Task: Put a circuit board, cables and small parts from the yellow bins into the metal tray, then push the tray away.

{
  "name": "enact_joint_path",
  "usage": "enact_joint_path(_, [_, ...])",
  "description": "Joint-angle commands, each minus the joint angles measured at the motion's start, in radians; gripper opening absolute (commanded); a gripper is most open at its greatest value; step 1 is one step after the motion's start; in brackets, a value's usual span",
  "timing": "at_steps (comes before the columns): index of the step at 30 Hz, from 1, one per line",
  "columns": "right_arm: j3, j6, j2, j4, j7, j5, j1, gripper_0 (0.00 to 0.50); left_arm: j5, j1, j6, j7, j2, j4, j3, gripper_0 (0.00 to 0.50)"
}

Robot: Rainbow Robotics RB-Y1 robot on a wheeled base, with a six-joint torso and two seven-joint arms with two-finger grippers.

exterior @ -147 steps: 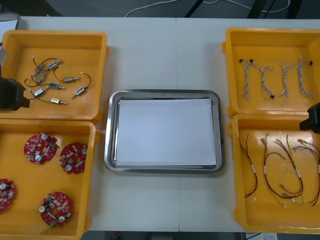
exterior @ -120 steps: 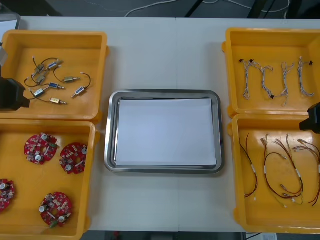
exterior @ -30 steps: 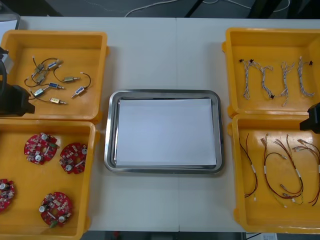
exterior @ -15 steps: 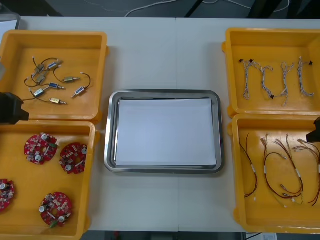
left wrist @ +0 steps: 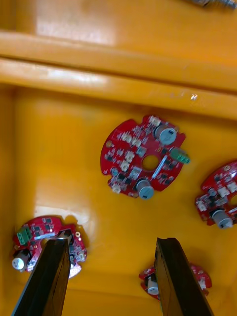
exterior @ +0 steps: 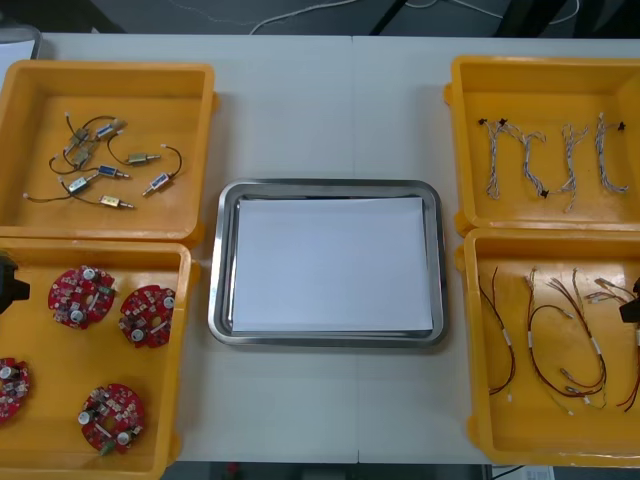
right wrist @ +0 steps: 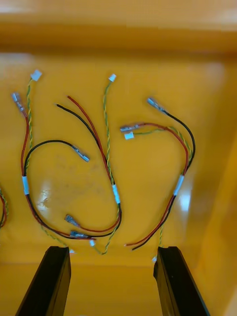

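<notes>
Several round red circuit boards (exterior: 82,296) lie in the near left yellow bin (exterior: 178,360). My left gripper (exterior: 8,281) hangs at that bin's outer edge. In the left wrist view it (left wrist: 111,279) is open above the bin floor, with one circuit board (left wrist: 143,155) just beyond its fingertips and another board (left wrist: 44,244) beside one finger (left wrist: 42,281). My right gripper (exterior: 632,310) is over the outer side of the near right bin (exterior: 478,340). In the right wrist view it (right wrist: 112,281) is open, with red, yellow and black cables (right wrist: 98,163) spread just ahead of its fingers (right wrist: 177,281).
The metal tray (exterior: 327,186), white inside, sits in the middle of the table with nothing in it. The far left bin (exterior: 190,120) holds small metal parts (exterior: 98,175). Twisted blue and white cables (exterior: 545,160) lie in the far right bin (exterior: 465,130).
Both grippers have slid toward the table's near edge. The left one left the small-parts bin for the circuit board bin. The right one moved further over the near cable bin.
</notes>
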Motion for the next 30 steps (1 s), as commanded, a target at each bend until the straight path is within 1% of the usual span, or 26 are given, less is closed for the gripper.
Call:
enact_joint_path(1, [-0.033,-0.077,-0.039,-0.028,0.06,0.014,0.084,0.5,0.016,0.098,-0.051,-0.174,-0.005,-0.031,0.047,0.5])
enact_joint_path(5, [-0.031,-0.14,-0.034,-0.027,0.104,0.012,0.134,0.5,0.016,0.174,-0.132,-0.191,-0.007,-0.031,0.047,0.5])
enact_joint_path(8, [-0.028,-0.16,-0.03,-0.027,0.117,0.014,0.157,0.5,0.016,0.207,-0.163,-0.202,-0.007,-0.029,0.047,0.5])
enact_joint_path(11, [-0.013,-0.171,-0.017,-0.025,0.126,0.03,0.168,0.5,0.011,0.237,-0.207,-0.225,-0.016,-0.02,0.047,0.5])
enact_joint_path(15, [0.012,-0.188,0.012,-0.025,0.14,0.075,0.173,0.5,0.019,0.248,-0.256,-0.298,-0.041,0.029,0.055,0.5])
enact_joint_path(18, [0.032,-0.208,0.024,-0.016,0.149,0.096,0.177,0.5,0.036,0.248,-0.259,-0.347,-0.055,0.049,0.074,0.5])
enact_joint_path(23, [0.053,-0.246,0.033,0.027,0.175,0.086,0.177,0.5,0.05,0.268,-0.273,-0.386,-0.067,0.054,0.092,0.5])
enact_joint_path(26, [0.071,-0.278,0.035,0.053,0.189,0.08,0.177,0.5,0.059,0.285,-0.302,-0.441,-0.073,0.072,0.103,0.5])
enact_joint_path(30, [0.102,-0.321,0.033,0.085,0.201,0.08,0.177,0.5,0.082,0.285,-0.309,-0.521,-0.076,0.117,0.12,0.5])
